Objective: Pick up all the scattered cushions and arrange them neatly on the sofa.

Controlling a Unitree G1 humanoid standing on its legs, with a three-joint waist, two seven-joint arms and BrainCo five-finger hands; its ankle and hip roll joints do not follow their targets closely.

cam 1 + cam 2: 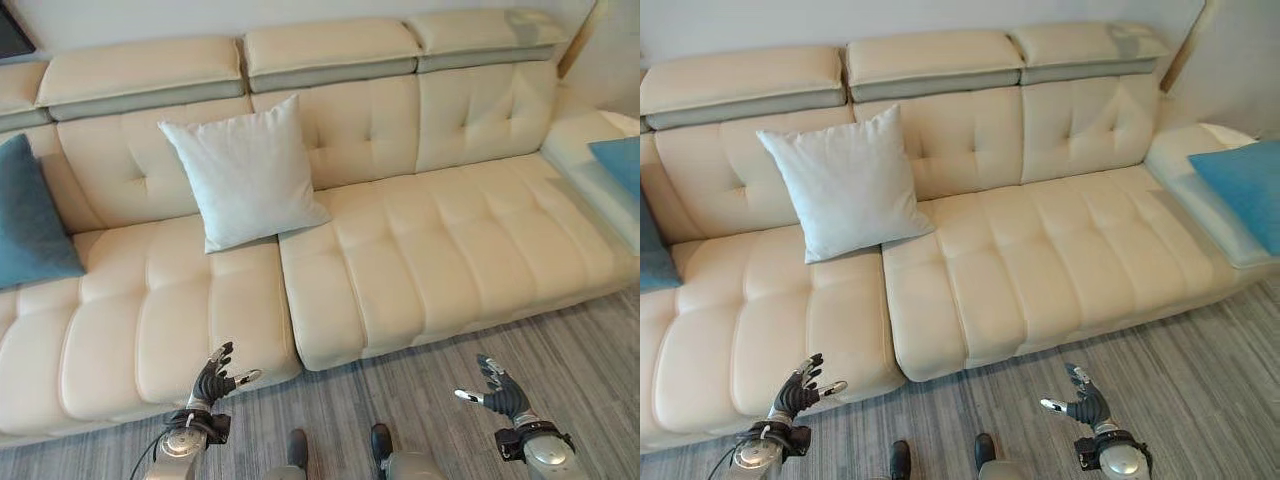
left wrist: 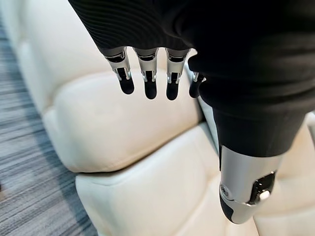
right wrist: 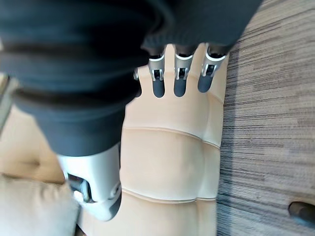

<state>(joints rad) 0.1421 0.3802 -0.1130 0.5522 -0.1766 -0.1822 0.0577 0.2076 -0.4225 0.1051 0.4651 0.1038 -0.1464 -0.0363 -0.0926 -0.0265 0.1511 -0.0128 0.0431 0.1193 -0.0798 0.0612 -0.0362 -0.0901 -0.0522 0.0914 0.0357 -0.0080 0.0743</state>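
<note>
Both hands empty, fingers spread: left hand (image 1: 213, 380) low at sofa (image 1: 440, 250) front edge, right hand (image 1: 497, 392) over floor. White cushion (image 1: 243, 172) leans on backrest, up ahead of left hand, nearer it. Teal cushion (image 1: 30, 215) at sofa's left end, blue cushion (image 1: 1243, 188) at right end.

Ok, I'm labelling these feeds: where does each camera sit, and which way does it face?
Left eye view: on the head, looking down at the sofa, white cushion, both open hands.
Right eye view: same scene, slightly offset; blue cushion.
Left wrist view: along the left hand toward seat cushions.
Right wrist view: along the right hand over seat and floor.
Shared: the sofa.
</note>
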